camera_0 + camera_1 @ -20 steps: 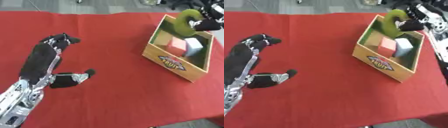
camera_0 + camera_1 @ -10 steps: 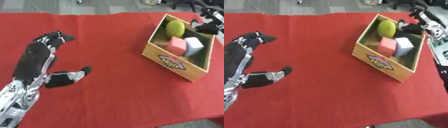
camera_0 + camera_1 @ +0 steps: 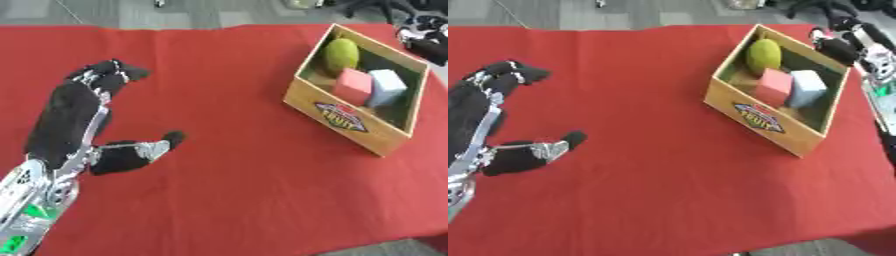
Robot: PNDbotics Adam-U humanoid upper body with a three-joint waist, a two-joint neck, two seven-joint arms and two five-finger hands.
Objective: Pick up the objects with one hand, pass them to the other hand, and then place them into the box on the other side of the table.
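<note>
A wooden box with a printed label on its front [image 3: 350,117] sat on the right side of a table covered in a red cloth [image 3: 227,190]. The box was turned a little, so one corner pointed down toward the near edge.

Three things lay inside the box. A round yellow-green fruit [image 3: 340,54] was at the far end. Just beside it, nearer the label side, was a pink block [image 3: 353,85]. A pale blue-white block [image 3: 388,86] sat right next to the pink one, and the two seemed to touch.

The robot's black right hand [image 3: 839,46] was at the top right, just past the far corner of the box. It was off to the side of the box, not over the things inside. It held nothing. Its fingers were open.

The robot's black left hand [image 3: 74,117] hovered above the red cloth at the left side, well apart from the box. Its fingers [image 3: 109,72] pointed to the right with their tips bent over a little. Its thumb [image 3: 144,150] stuck out to the right. The hand was spread and relaxed, and it held nothing.
</note>
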